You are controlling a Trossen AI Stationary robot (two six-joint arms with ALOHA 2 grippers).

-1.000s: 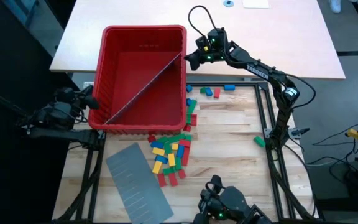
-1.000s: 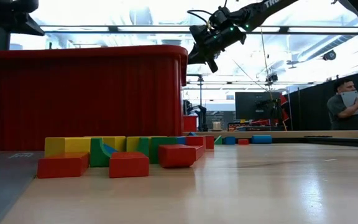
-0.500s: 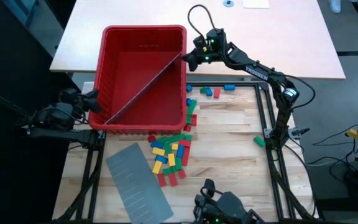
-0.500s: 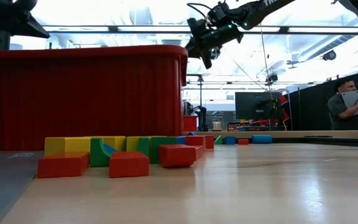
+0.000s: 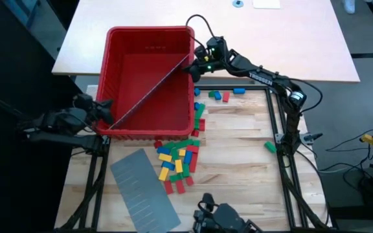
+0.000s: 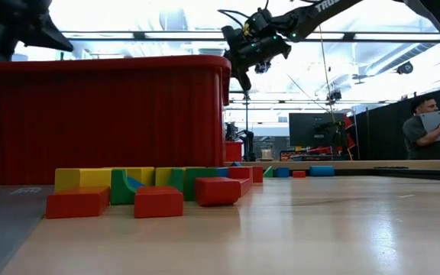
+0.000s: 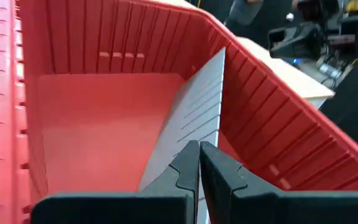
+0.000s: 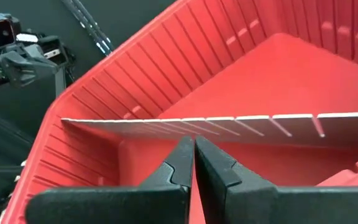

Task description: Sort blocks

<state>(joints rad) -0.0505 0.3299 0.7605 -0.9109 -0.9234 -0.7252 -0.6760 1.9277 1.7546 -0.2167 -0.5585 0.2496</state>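
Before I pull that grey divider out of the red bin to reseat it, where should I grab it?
Grip the grey divider by its bare top edge near one end, coming straight down from above. It stands on edge diagonally across the red bin, and the walls block its sides. Both the left gripper and the right gripper sit at its ends, shut.

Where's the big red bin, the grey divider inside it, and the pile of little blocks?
red bin [image 5: 149, 32], high view, on its far rim.
grey divider [image 5: 149, 90], high view, on the middle of its top edge.
pile of blocks [image 5: 177, 160], high view, on a block mid-pile.
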